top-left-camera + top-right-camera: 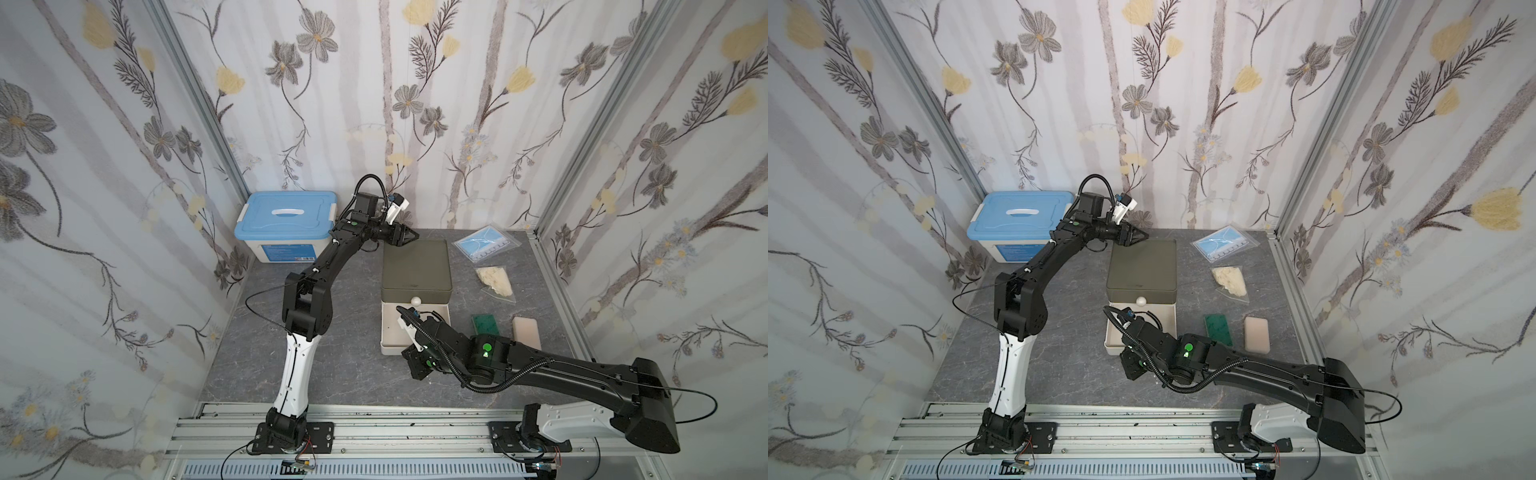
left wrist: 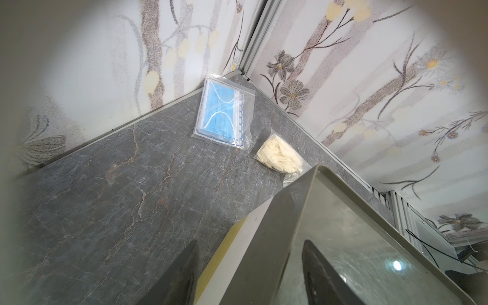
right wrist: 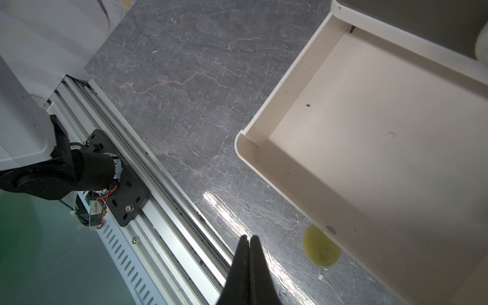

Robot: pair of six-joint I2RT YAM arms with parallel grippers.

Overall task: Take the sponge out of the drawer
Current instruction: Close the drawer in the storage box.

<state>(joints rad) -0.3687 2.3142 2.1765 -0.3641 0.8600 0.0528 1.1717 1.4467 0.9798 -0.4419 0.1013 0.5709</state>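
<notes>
green sponge (image 1: 484, 323) beside open drawer (image 1: 388, 332)

So the drawer unit (image 1: 416, 268) sits mid-table with its drawer (image 1: 390, 332) pulled out toward the front, nothing in it. The sponge (image 1: 485, 325) lies on the table (image 1: 257, 365) just right of the drawer, and a foam block (image 1: 526, 332) is right of that. Behind them, two bags: gloves (image 1: 494, 280), then masks (image 1: 482, 244) further back. A lidded bin (image 1: 284, 224) is in the back left corner.
</notes>
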